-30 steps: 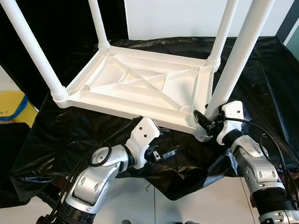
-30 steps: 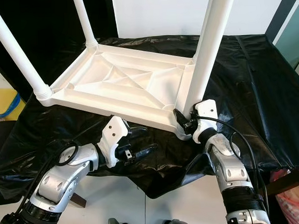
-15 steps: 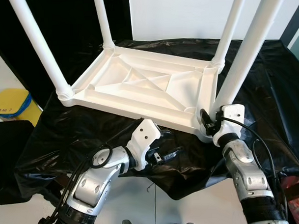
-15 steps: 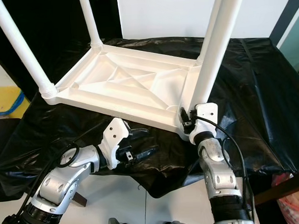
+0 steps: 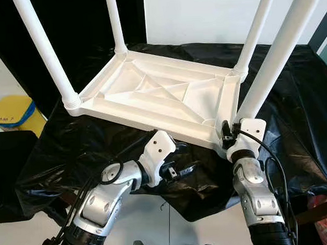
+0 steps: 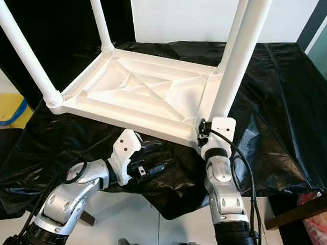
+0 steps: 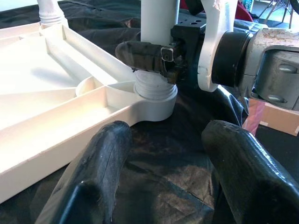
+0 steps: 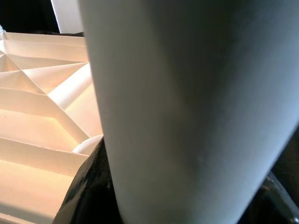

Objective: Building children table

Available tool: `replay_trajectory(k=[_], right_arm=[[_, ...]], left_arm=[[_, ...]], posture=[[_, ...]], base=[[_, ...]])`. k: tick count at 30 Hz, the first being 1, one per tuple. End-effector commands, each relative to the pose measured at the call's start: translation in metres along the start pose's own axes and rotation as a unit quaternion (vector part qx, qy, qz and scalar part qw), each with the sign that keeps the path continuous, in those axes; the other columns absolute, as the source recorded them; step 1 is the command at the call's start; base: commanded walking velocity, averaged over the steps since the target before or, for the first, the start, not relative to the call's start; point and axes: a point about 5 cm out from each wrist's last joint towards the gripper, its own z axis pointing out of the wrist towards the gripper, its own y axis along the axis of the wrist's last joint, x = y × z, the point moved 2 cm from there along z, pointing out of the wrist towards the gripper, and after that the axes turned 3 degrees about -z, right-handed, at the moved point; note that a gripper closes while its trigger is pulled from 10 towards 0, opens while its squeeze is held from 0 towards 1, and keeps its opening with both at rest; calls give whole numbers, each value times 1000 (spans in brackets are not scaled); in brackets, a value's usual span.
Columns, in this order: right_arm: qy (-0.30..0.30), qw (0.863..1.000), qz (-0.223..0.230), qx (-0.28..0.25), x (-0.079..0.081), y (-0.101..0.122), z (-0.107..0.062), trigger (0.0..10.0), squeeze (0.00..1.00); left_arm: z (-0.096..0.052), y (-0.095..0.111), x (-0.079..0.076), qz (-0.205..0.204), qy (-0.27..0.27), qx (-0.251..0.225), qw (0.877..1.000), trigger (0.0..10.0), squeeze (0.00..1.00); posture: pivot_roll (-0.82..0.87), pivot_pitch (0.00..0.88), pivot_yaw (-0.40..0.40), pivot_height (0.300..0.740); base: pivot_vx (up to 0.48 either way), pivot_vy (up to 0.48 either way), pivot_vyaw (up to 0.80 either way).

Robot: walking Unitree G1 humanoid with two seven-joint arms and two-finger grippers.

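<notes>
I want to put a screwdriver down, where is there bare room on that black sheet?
Free: the black sheet to the right of the upturned table top, and the strip at its left near edge. Crowded: the near right corner, where the right gripper clasps the table leg, and around the left gripper.

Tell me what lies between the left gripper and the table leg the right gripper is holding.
Only crinkled black sheet lies between the open left gripper and the leg in the right gripper, seen best in the left wrist view.
</notes>
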Motion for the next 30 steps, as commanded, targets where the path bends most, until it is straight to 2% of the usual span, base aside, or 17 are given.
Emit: replay_trajectory(k=[1,6,7,10,11,15,20,23,28,29,30], right_arm=[[-10,999,-4,35,-3,-14,-6,10000,0],[-10,999,-5,31,-3,-12,-5,10000,0],[-10,1000,-7,27,-3,-10,-5,10000,173],[-9,1000,-8,25,-4,-9,-5,10000,173],[-4,1000,-9,22,-4,-8,-4,10000,1000],[13,1000,4,16,-4,-4,-3,10000,1000],[64,998,4,-2,-10,4,4,10000,1000],[121,993,4,2,-10,4,6,10000,1000],[171,985,1,14,-7,2,8,10000,1000],[193,981,1,18,-6,1,10,10000,0],[193,981,1,18,-6,1,10,10000,0]], left_arm=[[-1,3,2,6,10,-6,1000,10000,0],[0,3,4,8,12,-6,1000,10000,0],[0,3,5,7,13,-7,1000,10000,0],[0,3,5,7,13,-7,1000,10000,0],[1,3,4,7,13,-7,1000,10000,0],[0,3,5,6,14,-7,1000,10000,0],[-3,2,7,3,24,-6,1000,10000,0],[-4,2,9,6,32,-9,999,10000,0],[-4,2,12,9,39,-9,999,10000,0],[-5,2,12,10,39,-9,999,10000,0],[-5,2,12,10,39,-9,999,10000,0]], posture=[[-34,80,-28,740],[-44,83,-29,740],[-53,86,-28,740],[-53,87,-28,740],[-54,93,-30,740],[-56,98,-28,740],[-60,107,-24,740],[-63,113,-20,740],[-66,117,-17,740],[-67,123,-16,740],[-67,123,-16,740]], base=[[0,0,0],[0,0,0],[0,0,0],[0,0,0],[0,0,0],[0,0,0],[0,0,0],[0,0,0],[0,0,0],[0,0,0],[0,0,0]])
